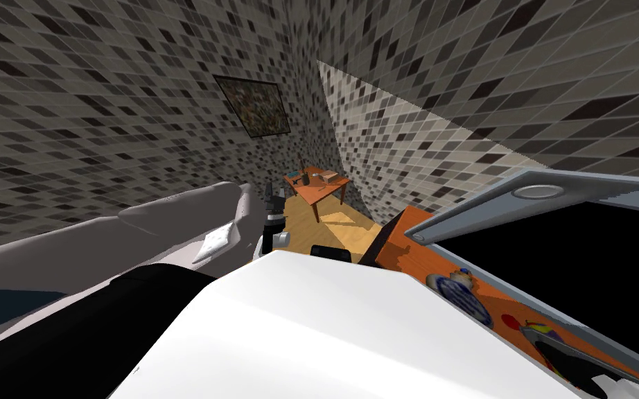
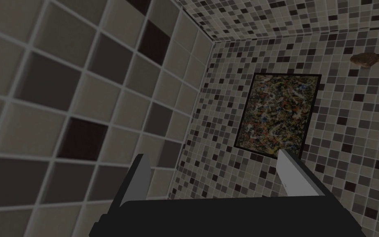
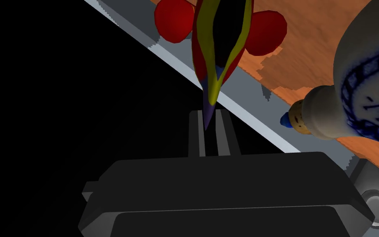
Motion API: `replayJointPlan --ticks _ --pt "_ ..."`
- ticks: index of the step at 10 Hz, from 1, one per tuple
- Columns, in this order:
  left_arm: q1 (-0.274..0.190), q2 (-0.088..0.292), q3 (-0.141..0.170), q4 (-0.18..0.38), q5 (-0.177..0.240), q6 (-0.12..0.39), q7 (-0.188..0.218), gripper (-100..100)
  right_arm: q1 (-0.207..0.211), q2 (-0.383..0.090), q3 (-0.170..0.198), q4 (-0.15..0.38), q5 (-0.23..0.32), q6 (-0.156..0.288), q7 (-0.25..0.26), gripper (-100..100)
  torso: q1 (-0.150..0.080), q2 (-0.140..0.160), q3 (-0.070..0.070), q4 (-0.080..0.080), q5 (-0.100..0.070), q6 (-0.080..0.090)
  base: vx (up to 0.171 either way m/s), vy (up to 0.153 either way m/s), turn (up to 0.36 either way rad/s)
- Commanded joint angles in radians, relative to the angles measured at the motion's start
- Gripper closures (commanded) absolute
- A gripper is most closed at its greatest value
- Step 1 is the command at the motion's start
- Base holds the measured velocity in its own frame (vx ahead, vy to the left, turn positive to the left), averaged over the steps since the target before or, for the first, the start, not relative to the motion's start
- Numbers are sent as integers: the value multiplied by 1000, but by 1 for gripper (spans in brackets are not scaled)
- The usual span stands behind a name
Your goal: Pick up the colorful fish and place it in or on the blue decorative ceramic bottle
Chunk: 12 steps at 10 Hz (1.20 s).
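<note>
The colourful fish (image 3: 219, 45) is red, yellow and black with round red fins. My right gripper (image 3: 209, 114) is shut on its pointed tail tip, and the fish hangs over the grey edge strip (image 3: 242, 111) of an orange wooden top (image 3: 320, 45). Just beside it is the white bottle with blue patterns (image 3: 365, 94), its corked neck (image 3: 297, 120) pointing toward the strip. In the head view the bottle (image 1: 458, 294) and the fish (image 1: 534, 325) sit at the lower right on the orange top (image 1: 408, 242). My left gripper (image 2: 215, 168) is open and faces a tiled wall.
A grey frame (image 1: 519, 201) borders a black area to the right of the orange top. A grey sofa (image 1: 138, 228) lies to my left. A small orange table (image 1: 314, 183) with items stands far ahead near the tiled walls.
</note>
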Motion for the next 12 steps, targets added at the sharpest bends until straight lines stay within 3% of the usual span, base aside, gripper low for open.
replayJointPlan --ticks 1,12 --pt "0 0 0 0 0 0 0 0 18 -23 4 11 -28 -10 20 100 0 0 0 0 0 0 181 141 -76" --pt "0 0 0 0 0 0 0 0 118 -125 -37 140 -147 -108 144 100 2 2 1 0 3 -1 153 124 -67"
